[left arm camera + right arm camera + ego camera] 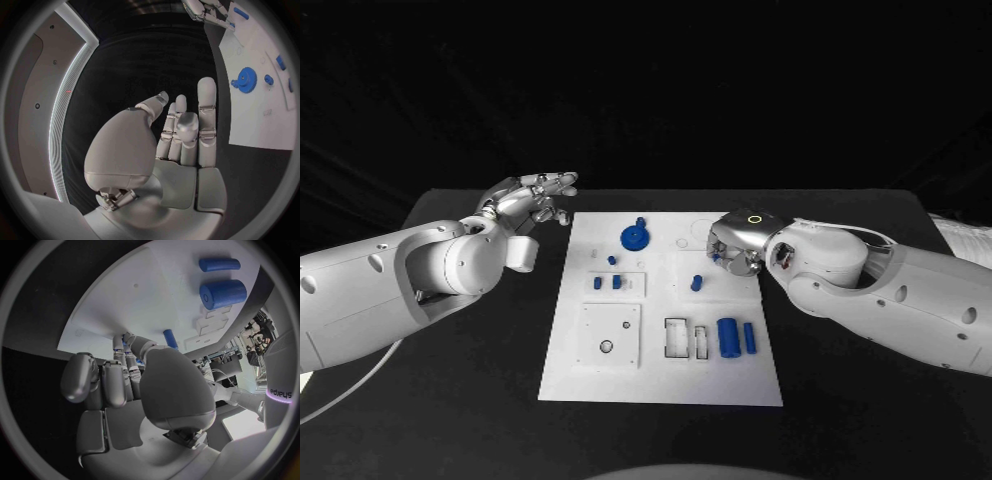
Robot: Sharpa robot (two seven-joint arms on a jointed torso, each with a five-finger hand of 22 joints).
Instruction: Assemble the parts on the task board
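Head view looks down on the black counter with the flat white task board lying in its middle between the two arms. On the board lie the parts: a blue toothed gear wheel near the far edge, two small blue pegs below it, and a thick blue cylinder with a thinner blue rod just beside it toward the near right.

The left robot hand hovers off the board's far left corner, its fingers upright and apart, holding nothing; the left wrist view confirms an empty palm.

The right robot hand hovers above the board's right side, fingers curled toward the surface. In the right wrist view its fingertips are above the board near a small blue peg; a glimpse of blue sits at the fingertips, but I cannot tell whether something is actually pinched there.

The risk, as I judge it, lies with this right hand. If it does hold a small part, a shallow pinch could let the piece tilt, so it would jam at its socket or skid away. Pressing down off-centre could also shift the loose board, nudging the nearby peg and the rolling cylinder and rod out of place.
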